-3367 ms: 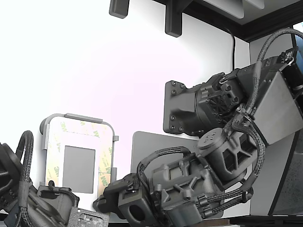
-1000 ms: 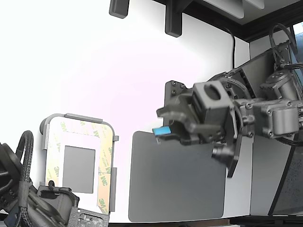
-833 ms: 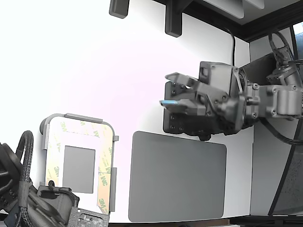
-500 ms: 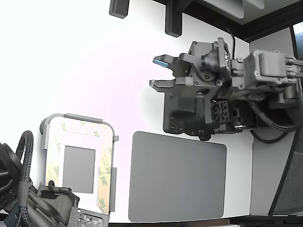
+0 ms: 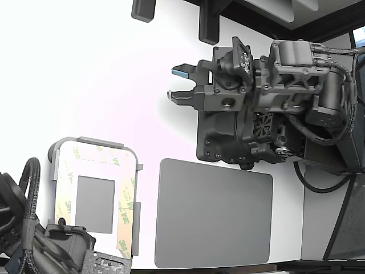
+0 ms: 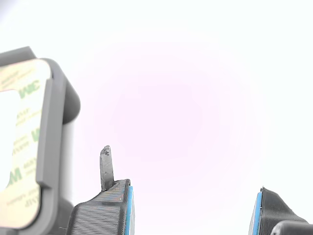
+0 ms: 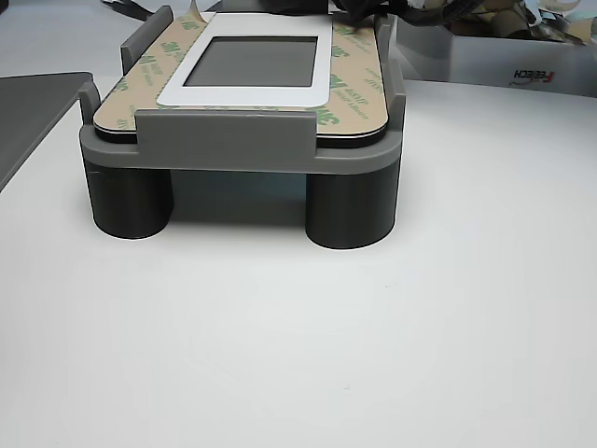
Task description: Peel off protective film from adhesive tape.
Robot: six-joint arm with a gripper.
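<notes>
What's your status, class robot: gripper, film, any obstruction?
Gripper open, empty, above bare white table, apart from the fixture. Protective film lifted from the plate at one corner. Nothing in the way.

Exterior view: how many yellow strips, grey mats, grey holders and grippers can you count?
Yellow strips: 3
Grey mat: 1
Grey holder: 1
Gripper: 1
Total: 6
</notes>
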